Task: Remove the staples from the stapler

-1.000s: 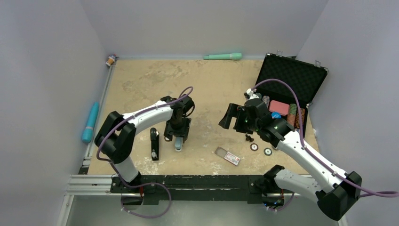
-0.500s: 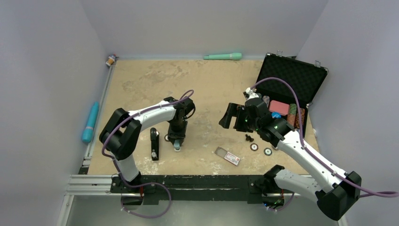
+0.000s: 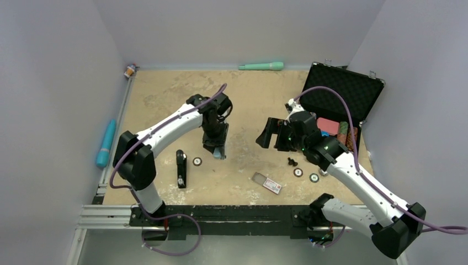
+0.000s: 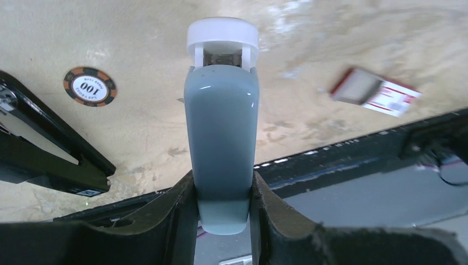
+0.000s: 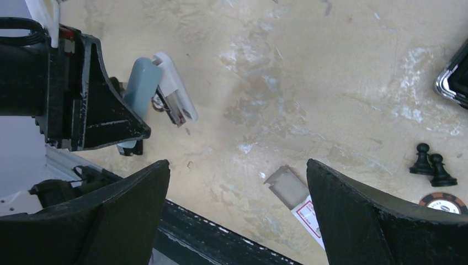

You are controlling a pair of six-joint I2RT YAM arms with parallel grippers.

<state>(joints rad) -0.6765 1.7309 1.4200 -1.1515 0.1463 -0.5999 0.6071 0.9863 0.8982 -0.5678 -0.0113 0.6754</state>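
Note:
The black stapler (image 3: 181, 168) lies on the tan table near the front left, apart from both grippers. In the left wrist view its edge (image 4: 52, 157) shows at the left with a pale channel inside. My left gripper (image 3: 216, 144) is shut on a grey-blue and white hinged item (image 4: 222, 127) and holds it above the table, right of the stapler. The right wrist view shows that item (image 5: 144, 83) with its white part swung open. My right gripper (image 3: 270, 134) is open and empty (image 5: 237, 165) over the middle of the table.
A poker chip (image 3: 197, 161) lies between the stapler and the held item. A small red-and-white box (image 3: 267, 183), two chips (image 3: 298, 172), black chess pawns (image 3: 291, 162) and an open black case (image 3: 342, 88) are on the right. A blue tube (image 3: 106, 142) lies at the left edge.
My left gripper has lifted the grey-blue item and carried it away from the front edge, slightly right. A poker chip now shows fully, left of where it stood. The right arm barely moved.

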